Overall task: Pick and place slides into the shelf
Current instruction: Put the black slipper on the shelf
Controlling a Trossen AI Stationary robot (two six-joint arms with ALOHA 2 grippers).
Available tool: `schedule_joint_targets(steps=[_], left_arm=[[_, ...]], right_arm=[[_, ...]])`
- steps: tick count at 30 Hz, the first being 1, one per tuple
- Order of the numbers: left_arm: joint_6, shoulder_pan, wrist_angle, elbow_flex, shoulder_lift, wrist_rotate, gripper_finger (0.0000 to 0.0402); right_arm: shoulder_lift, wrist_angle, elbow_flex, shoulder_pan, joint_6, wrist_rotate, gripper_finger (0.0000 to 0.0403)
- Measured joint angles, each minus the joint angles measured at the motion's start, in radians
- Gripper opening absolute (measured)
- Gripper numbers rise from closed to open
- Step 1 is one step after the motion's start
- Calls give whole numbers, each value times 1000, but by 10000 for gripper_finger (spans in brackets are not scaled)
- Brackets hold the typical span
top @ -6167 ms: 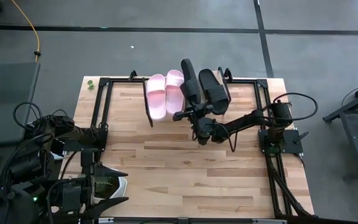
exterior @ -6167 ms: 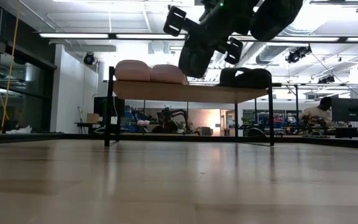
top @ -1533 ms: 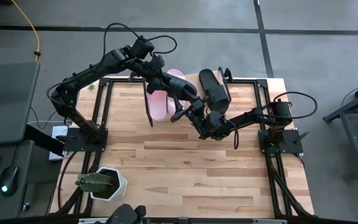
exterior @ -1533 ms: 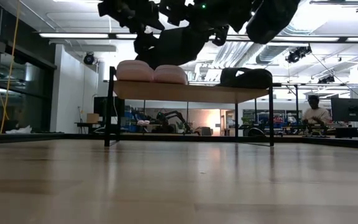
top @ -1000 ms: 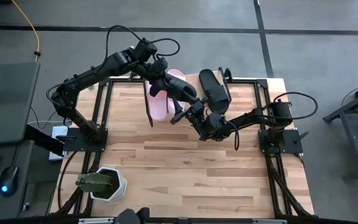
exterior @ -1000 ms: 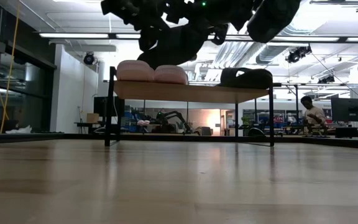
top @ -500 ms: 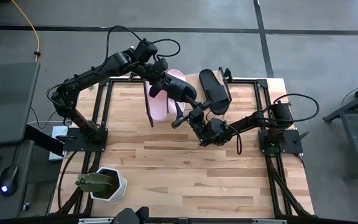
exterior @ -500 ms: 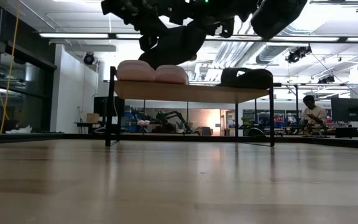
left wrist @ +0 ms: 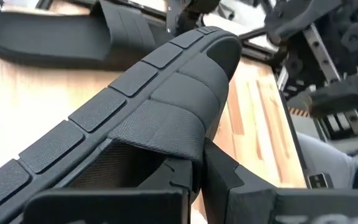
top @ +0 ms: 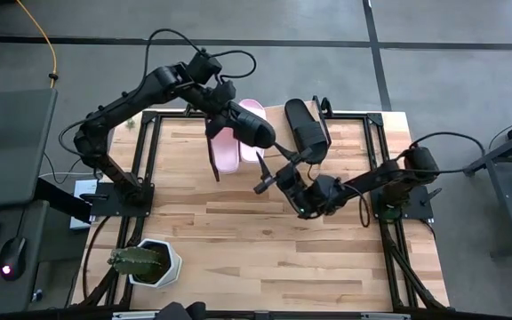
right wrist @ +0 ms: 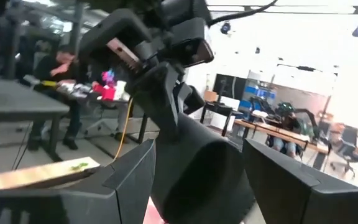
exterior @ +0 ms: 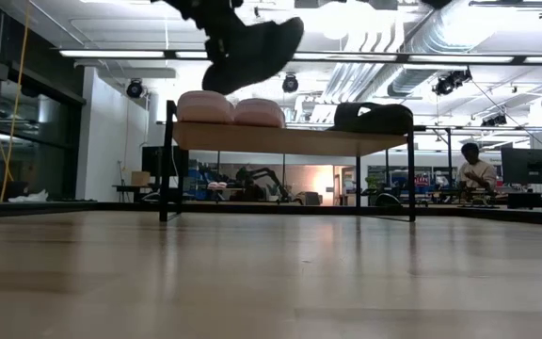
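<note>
My left gripper [top: 235, 117] is shut on a black slide [top: 256, 132], held high over the shelf [exterior: 290, 138] in the low view [exterior: 252, 49]. Two pale pink slides [top: 229, 147] lie on their soles at the shelf's left, and a second black slide [top: 302, 127] lies at its right. My right gripper [top: 276, 174] stands open on the near side of the held slide, apart from it. In the right wrist view the held slide [right wrist: 197, 168] fills the space ahead of its fingers. My left gripper pinches the black slide at its strap's edge [left wrist: 188, 155], at the end nearest the arm. The fingers [left wrist: 229, 180] come from the table's far left, along the slide. The slide is lifted clear above the shelf, tilted, its free end [top: 267, 140] toward the right gripper.
A potted cactus [top: 140, 262] stands at the table's near left corner. Black frame rails [top: 149, 160] run along the table's left and right sides. Bare wood [top: 265, 249] lies between the shelf and the near edge. A person [exterior: 478, 169] sits in the room behind.
My left gripper has shut on the black slide and taken it over from my right gripper, its free end tipping up. My right gripper has come off the slide and risen, leaving the top of the low view.
</note>
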Motion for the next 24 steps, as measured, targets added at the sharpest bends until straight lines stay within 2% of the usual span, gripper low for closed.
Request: schedule_joint_targets(steps=[6, 11, 14, 19, 24], left_arm=[[48, 0, -177, 101, -1, -18, 3], [45, -1, -265, 156, -2, -17, 3], [41, -2, -314, 168, -2, 17, 2], [39, -19, -422, 176, -2, 33, 2], [24, -74, -496, 176, -2, 31, 2]], right_arm=[[-75, -229, 0, 48, -2, -18, 232], [-121, -460, 0, 70, -25, -123, 232], [-148, -566, 0, 78, 3, -164, 232], [-179, -651, 0, 84, -19, -238, 232], [-188, -706, 0, 85, -61, -377, 232]])
